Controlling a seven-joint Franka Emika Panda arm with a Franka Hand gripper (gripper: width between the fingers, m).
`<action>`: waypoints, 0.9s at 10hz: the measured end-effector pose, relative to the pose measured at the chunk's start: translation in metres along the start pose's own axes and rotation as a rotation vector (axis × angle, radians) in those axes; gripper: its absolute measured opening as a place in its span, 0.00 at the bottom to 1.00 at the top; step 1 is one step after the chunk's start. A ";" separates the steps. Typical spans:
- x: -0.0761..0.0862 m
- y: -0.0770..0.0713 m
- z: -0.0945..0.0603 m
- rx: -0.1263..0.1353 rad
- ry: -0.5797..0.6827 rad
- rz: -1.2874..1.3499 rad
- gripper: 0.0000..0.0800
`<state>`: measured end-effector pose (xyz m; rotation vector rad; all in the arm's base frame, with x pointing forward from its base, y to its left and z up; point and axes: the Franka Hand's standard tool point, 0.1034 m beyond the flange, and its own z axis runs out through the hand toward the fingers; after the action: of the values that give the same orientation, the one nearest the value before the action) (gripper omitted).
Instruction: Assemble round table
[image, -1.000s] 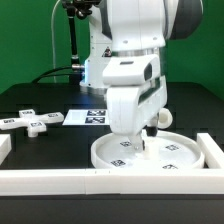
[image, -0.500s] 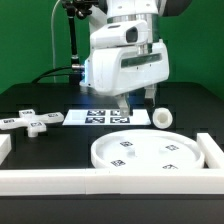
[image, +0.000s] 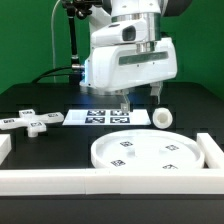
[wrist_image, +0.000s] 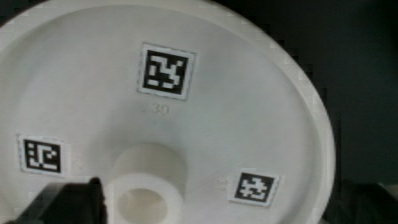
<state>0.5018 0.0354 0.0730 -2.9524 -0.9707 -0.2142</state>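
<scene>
The large flat white disc (image: 150, 152) lies on the black table at the front right, against the border bars. It fills the wrist view (wrist_image: 178, 110) with three square tags and a round socket (wrist_image: 146, 192) at its centre. The short cylinder leg (image: 163, 118) lies on its side just behind the disc. The cross-shaped piece (image: 30, 121) lies at the exterior view's left. My gripper (image: 140, 97) hangs open and empty above the disc's far edge, well clear of it. Two dark fingertips show at the wrist view's edge.
The marker board (image: 105, 117) lies flat behind the disc, under the arm. Long white border bars run along the front (image: 90, 180) and the exterior view's right (image: 212, 148); a short bar end (image: 4, 146) sits at its left.
My gripper was down on the disc a second ago. It has risen and moved back, leaving the disc flat on the table. Since half a second ago it has barely shifted.
</scene>
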 end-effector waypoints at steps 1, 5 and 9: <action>0.000 0.000 0.000 0.000 0.001 0.063 0.81; -0.018 -0.029 0.009 0.025 -0.006 0.684 0.81; -0.018 -0.059 0.019 0.036 -0.024 0.859 0.81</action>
<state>0.4547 0.0732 0.0506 -3.0131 0.3341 -0.1235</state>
